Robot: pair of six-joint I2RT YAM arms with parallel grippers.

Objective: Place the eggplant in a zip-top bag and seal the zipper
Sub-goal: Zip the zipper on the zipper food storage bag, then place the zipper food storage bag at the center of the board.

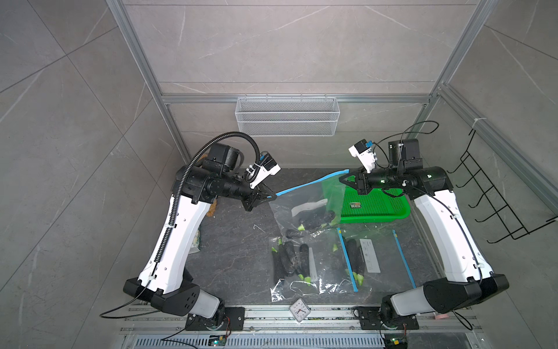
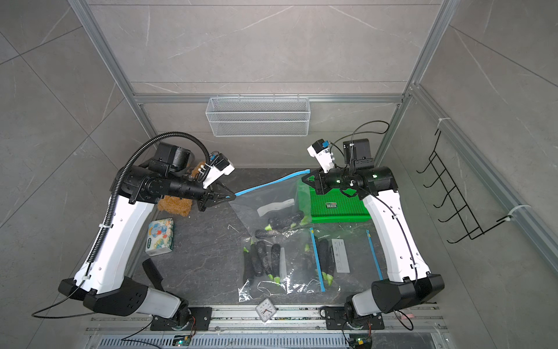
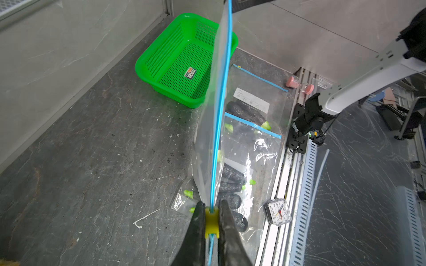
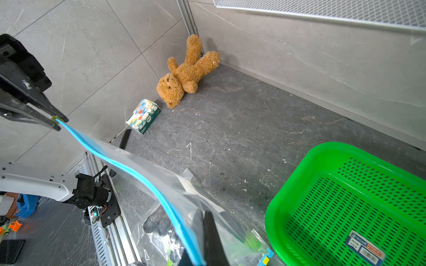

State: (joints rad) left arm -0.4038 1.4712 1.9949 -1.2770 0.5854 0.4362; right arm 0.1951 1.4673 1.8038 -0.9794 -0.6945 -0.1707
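Surveying dark veined tabletop (image 1: 235,247) inside grey-tiled, aluminium-framed enclosure, working outward from near rail. Noting small square clock (image 3: 279,213) lying on near rail, dial numerals legible. Recording two filled bags lying flat just beyond: left flat bag (image 1: 323,272) holding several bagged eggplants (image 1: 290,256), dark with green caps; second flat bag (image 1: 389,260) beside it, bearing white label panel (image 1: 370,255) with faint icons, no legible wording. Registering patterned tissue pack (image 2: 160,235) at left edge, cartoon print, lettering too small for reading.

Finding zip-top bag (image 1: 302,205) held up above mid-table, stretched along blue zipper (image 1: 311,182) between both arms, sagging toward flat bags below. Confirming eggplant (image 1: 317,218) lying inside, low in bag, green cap showing. Logging left gripper (image 3: 211,203) clamped on yellow slider (image 3: 211,222) at zipper's left end. Logging right gripper (image 1: 343,179) pinched tight on bag's opposite top corner. Reading zipper as single unbroken line along visible length in left wrist view.

Noting green perforated basket (image 1: 377,205) behind bag, below right gripper; sticker (image 3: 191,72) on basket floor showing barcode and orange band, print unreadable. Sighting brown teddy bear (image 4: 184,76) in far left corner. Sighting white wire basket (image 1: 287,116) hanging on back wall and black wire rack (image 1: 498,196) on right-side frame.
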